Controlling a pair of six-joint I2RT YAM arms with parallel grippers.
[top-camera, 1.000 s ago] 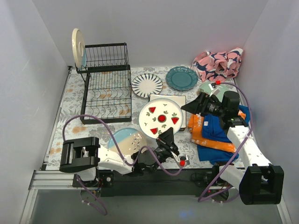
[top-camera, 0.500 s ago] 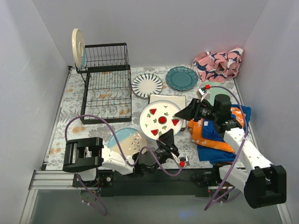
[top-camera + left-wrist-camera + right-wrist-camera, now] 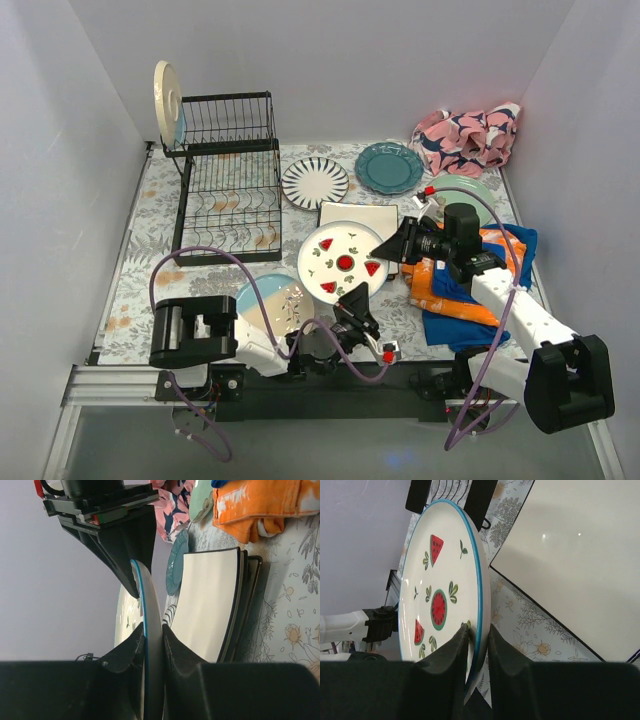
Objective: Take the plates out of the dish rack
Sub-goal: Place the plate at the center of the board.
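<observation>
Left tool [image 3: 357, 292] clamped on near rim of watermelon plate [image 3: 340, 255]; right tool [image 3: 386, 249] clamped on its right rim; plate held off the table [image 3: 140, 215]; blue-and-cream plate [image 3: 272, 297] lies flat, near-left of it; square plates [image 3: 372, 213] stacked just behind, partly under it; striped plate [image 3: 315, 182] and teal plate [image 3: 389, 167] farther behind; rack [image 3: 225, 190] far-left of it, cream plate [image 3: 165, 100] upright at rack's top-left end.
</observation>
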